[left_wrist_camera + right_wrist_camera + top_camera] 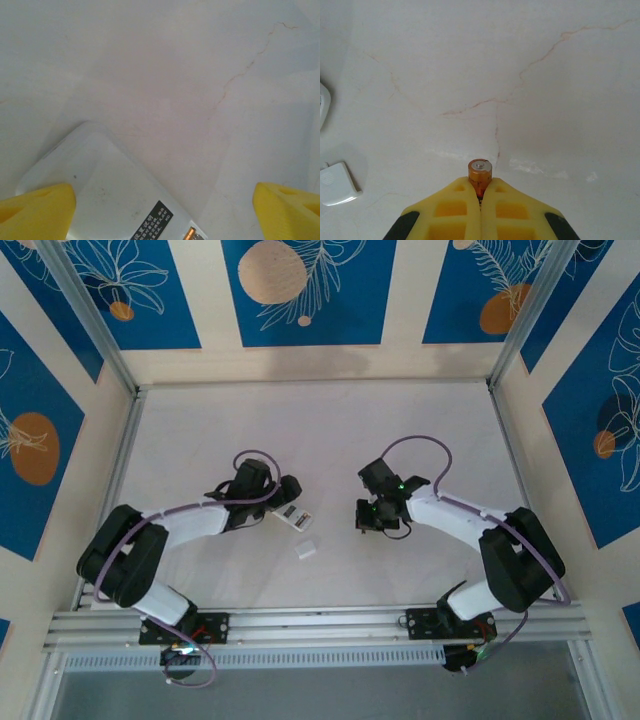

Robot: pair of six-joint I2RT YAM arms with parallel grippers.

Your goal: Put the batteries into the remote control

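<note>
The remote control [107,182] lies on the table as a white slab with a black label, between my left gripper's [162,215] wide-open yellow fingers [37,210]. An orange battery end [190,233] shows at the slab's near edge. From above, the remote control [297,515] sits just in front of the left gripper [288,498]. My right gripper [480,192] is shut on a battery [480,172], whose gold-orange end pokes out past the fingertips. In the top view the right gripper [368,517] hovers to the right of the remote.
A small loose white squarish piece [307,549] lies just nearer than the remote; it appears at the lower left in the right wrist view [337,182]. The pale marbled table [320,430] stretches back to an aluminium frame.
</note>
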